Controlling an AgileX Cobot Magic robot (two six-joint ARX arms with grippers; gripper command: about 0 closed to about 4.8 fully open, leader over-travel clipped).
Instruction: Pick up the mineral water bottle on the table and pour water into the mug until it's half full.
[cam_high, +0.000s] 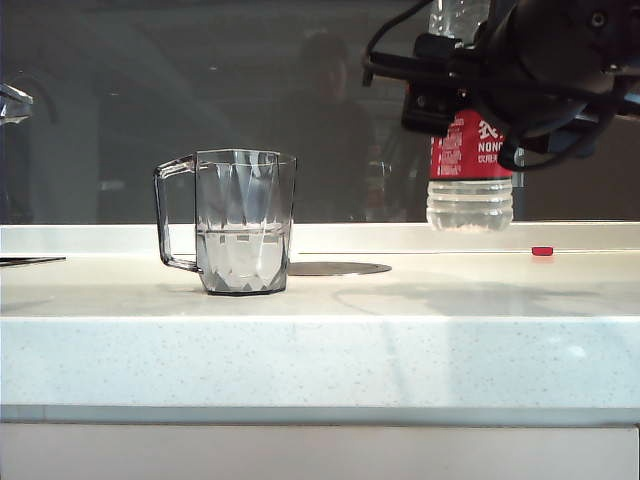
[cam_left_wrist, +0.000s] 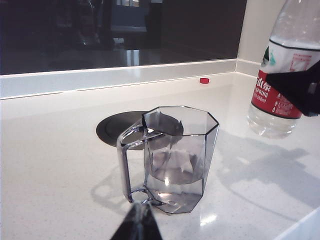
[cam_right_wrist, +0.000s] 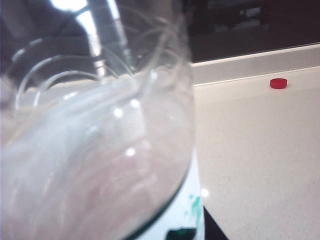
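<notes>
Filling most of the right wrist view, the mineral water bottle (cam_right_wrist: 95, 145) is sitting right up against the lens, its clear ribbed wall blurred and a strip of white label with green print showing at its lower edge. Seen from the exterior view, the bottle (cam_high: 470, 165) is hanging upright in the air above the right part of the table (cam_high: 320, 350), its base well clear of the white speckled surface, with water (cam_high: 470, 205) pooling in its bottom below the red-and-white label. The right gripper (cam_high: 480, 95) is clamping the bottle around its labelled middle, the black fingers (cam_left_wrist: 300, 90) wrapping the label in the left wrist view.

Over on the left half of the counter, the mug (cam_high: 243, 220) is standing upright, well apart from the bottle, with its angular handle pointing away from the bottle toward the left of the exterior view. It is holding water (cam_left_wrist: 175, 170) to roughly half its height. Just behind the mug, a dark round disc (cam_high: 338, 268) is lying flush in the tabletop. Near the back wall, a small red bottle cap (cam_high: 542, 251) is resting on the counter.

Only a dark tip of the left gripper (cam_left_wrist: 138, 222) is showing in the left wrist view, just in front of the mug's base; its two fingers are appearing pressed together.
</notes>
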